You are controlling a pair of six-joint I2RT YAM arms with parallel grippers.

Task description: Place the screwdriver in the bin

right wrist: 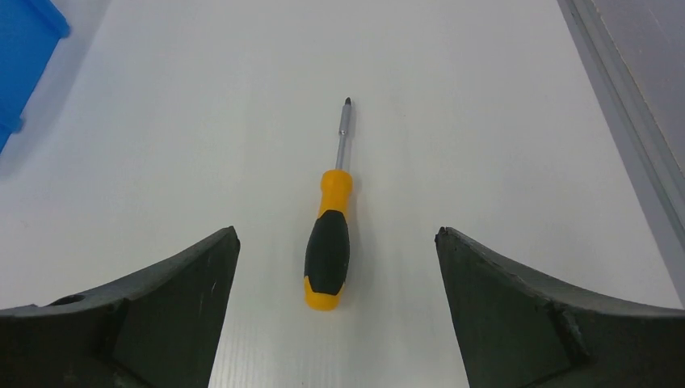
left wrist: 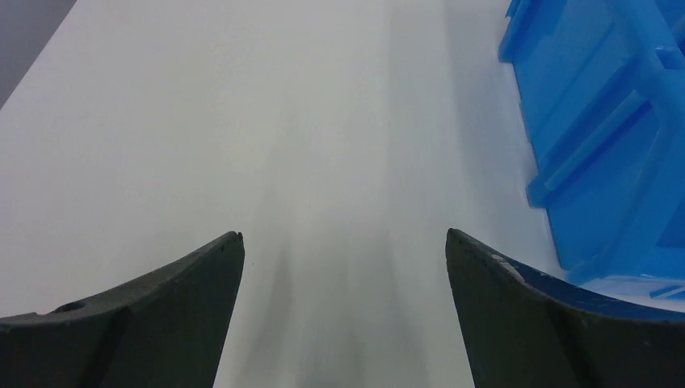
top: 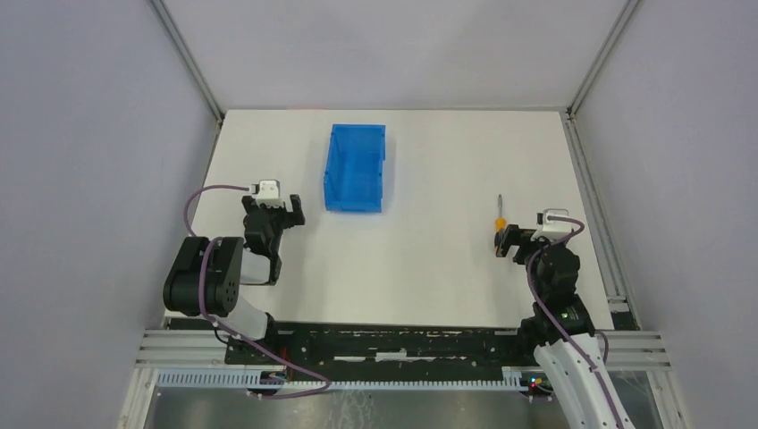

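**Screwdriver flat between the right jaws; blue bin beside the left jaws.**

The screwdriver (right wrist: 333, 206) lies flat, centred in the gap of the right gripper (right wrist: 337, 230), whose jaws are spread wide and touch it on neither side. Its black grip with the orange butt sits between the jaws, and its orange collar and thin grey shaft with a dark tip point straight ahead past the fingertips. The bin (left wrist: 594, 121), bright blue ribbed plastic, stands upright just ahead of and outside the right-hand jaw of the left gripper (left wrist: 344, 233), apart from it. It is well off to the left of the right jaws.
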